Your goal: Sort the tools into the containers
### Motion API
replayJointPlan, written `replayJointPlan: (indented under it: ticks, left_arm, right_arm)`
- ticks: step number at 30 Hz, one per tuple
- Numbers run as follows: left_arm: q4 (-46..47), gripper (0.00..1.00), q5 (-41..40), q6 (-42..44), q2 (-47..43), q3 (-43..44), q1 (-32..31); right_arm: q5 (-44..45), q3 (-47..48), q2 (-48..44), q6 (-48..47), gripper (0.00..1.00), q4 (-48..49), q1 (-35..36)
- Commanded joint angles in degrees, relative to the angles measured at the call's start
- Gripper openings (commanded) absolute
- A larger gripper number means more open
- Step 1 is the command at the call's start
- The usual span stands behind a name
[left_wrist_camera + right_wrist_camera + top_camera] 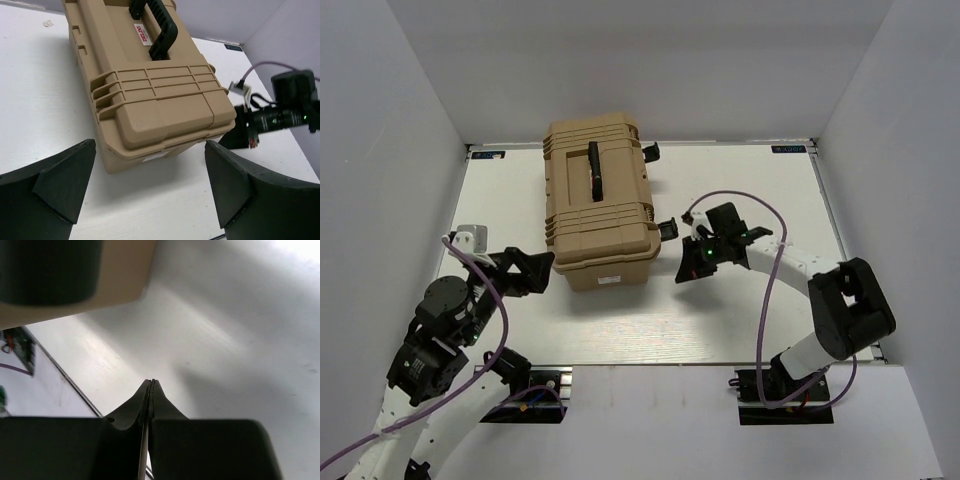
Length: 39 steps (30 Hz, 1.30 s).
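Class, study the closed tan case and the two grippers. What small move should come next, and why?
Probably nudge the right gripper, jaws shut, against the lid of the tan case to flip it open. The case is closed, so nothing can go in or come out yet, and that gripper sits just beside the latch. The open left gripper at the opposite corner could steady the case.

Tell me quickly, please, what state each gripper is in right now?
Left gripper: open, empty, facing the tan case.
Right gripper: shut, nothing visibly held.
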Motion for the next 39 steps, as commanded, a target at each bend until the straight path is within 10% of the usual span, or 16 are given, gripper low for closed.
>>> replayJointPlan:
  ticks: [1,23,39]
  left_arm:
    - [-0.30,1.00,-0.42,-1.58,-0.14,-1.64,-0.02]
    - [-3.19,1.00,-0.41,-3.17,-2.34,-1.38,-0.02]
    - [-3.19,1.00,-0.32,-3.17,-1.81,-0.86,-0.02]
  right_arm:
    - [-0.60,-3.69,-2.27,12.34,0.00,16.11,1.39]
    - [-3.68,-10.89,14.34,59.15,0.00,63.99,1.74]
    - [-8.42,-5.27,20.67,65.92,0.00,67.28,7.19]
